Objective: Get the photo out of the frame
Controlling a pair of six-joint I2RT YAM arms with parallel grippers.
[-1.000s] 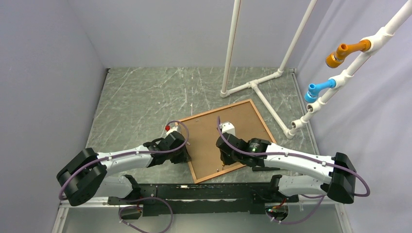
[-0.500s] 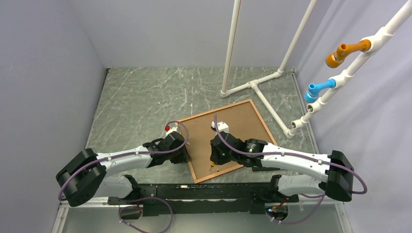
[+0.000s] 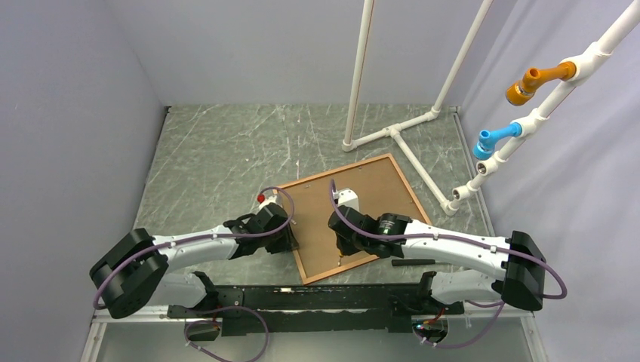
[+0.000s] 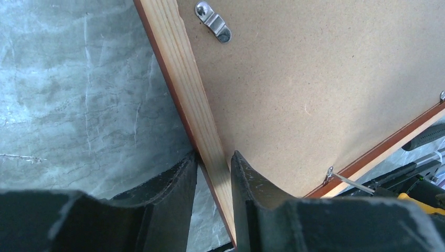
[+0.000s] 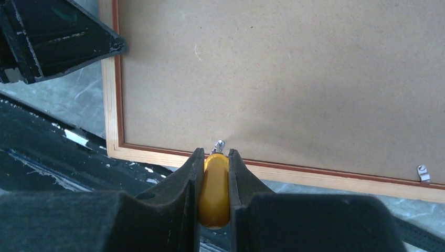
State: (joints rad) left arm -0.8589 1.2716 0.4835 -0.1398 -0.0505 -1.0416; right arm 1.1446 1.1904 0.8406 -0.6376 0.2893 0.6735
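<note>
Marbled table | left gripper astride frame | right gripper clamps yellow tool

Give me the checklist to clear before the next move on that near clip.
1. Frame lies back up on the table: ok.
2. Right gripper shut on yellow tool: ok.
3. Tool tip at near clip: ok.
4. Left gripper straddles the side rail; firm hold: cannot tell.
5. Side clip clear of photo's board back: not ok, it lies over it.
</note>
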